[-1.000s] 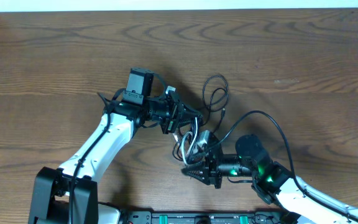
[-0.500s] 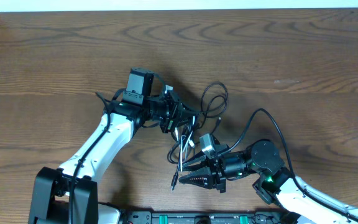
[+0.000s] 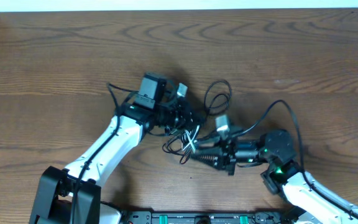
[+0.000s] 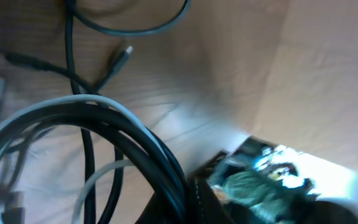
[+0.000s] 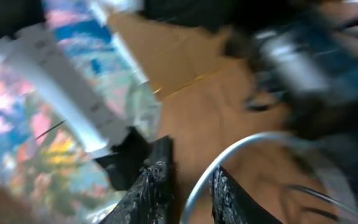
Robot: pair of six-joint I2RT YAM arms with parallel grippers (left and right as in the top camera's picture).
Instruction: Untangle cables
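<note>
Two arms: white-shelled, they enter from the bottom corners of the overhead view and meet just right of centre.
Left gripper (image 3: 187, 120): clenched on the thin black and white cables (image 3: 188, 142), whose strands arc close past the left wrist camera (image 4: 104, 118).
Right gripper (image 3: 189, 155): points left into the same bunch. Its wrist view (image 5: 190, 160) is blurred, with one pale strand (image 5: 241, 146) curving between narrowly parted fingers (image 5: 153, 177); whether it pinches, I cannot tell.
Cable bunch: just below centre of the overhead view, between the two grippers.
Loose black loop (image 3: 217, 96): lies flat on the wood, up and right of the bunch.
Small plug (image 4: 122, 54): rests on the wood in the upper left of the left wrist view.
Edges: the dark brown wooden table (image 3: 55, 56) ends at a white strip (image 3: 166, 5) along the top; a black rail (image 3: 197, 218) runs along the bottom.
Open room: wide wood across the top band, the left third and the right third.
</note>
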